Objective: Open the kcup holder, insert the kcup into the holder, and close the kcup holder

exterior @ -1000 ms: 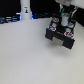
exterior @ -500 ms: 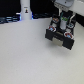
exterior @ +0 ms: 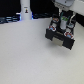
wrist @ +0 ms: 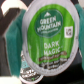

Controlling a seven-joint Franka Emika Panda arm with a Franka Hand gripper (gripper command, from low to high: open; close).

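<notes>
Above the black boxy kcup holder (exterior: 61,37) on the white table (exterior: 25,57), the robot's gripper (exterior: 61,21) hangs close over the open top of the unit, where a few round pod shapes show among the slots. At the wrist camera, the small pod-shaped kcup (wrist: 49,33) with a green foil lid printed with white lettering fills most of the view, lid facing the lens, held right at the gripper; the jaws appear clamped on it, with the teal finger pads visible on both sides of the lid. Beyond the holder, toward the exterior view's left, 1 tall white bottle-like object with dark marking (exterior: 24,10) stands well apart from it
</notes>
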